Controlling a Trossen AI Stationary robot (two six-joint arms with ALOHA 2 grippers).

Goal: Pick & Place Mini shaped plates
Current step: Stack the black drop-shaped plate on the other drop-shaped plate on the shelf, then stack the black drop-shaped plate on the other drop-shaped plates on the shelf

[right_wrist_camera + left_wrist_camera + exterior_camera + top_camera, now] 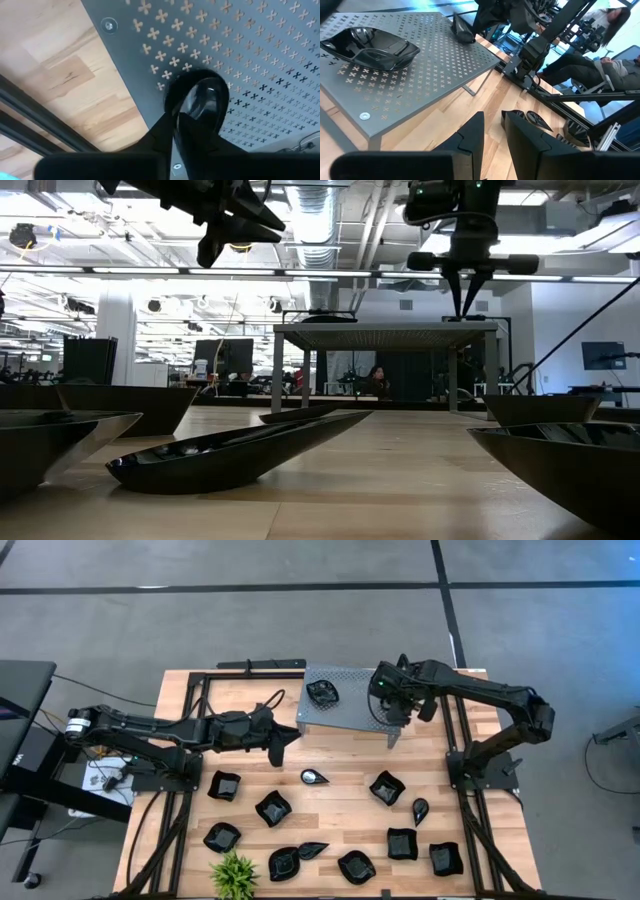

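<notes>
So the right gripper (392, 710) is up over the right end of the grey perforated shelf (350, 712) at the back of the wooden table (340, 795). From its wrist cam the fingers (165, 125) are pinched on a small glossy black plate (200, 100), holding it by the edge right above the cross-punched metal. Looks like a teardrop or rounded one, though honestly the shape is hard to call from that angle, and I can't tell if it's touching the shelf or just above it. In the low view that gripper (466, 295) points straight down at the shelf top.

There's already one dish on the shelf (322, 692), a wavy-edged black one sitting toward the left end; the left wrist cam shows it (370, 47) flat on the perforated surface.

The left gripper (283, 740) hangs above the table just in front of the shelf's left end, carrying nothing, with its fingers (472, 135) close together and only a narrow gap between them.

The rest of the plates are scattered over the front half of the table: a teardrop plate (313, 777) nearest the shelf, a wavy square plate (387, 788) to its right, another teardrop (420, 808) beside that, a square one (224, 785) at the left, plus more along the front edge. A small green plant (234, 874) sits at the front left.

A person (605, 60) is seated in the room beyond the table.
</notes>
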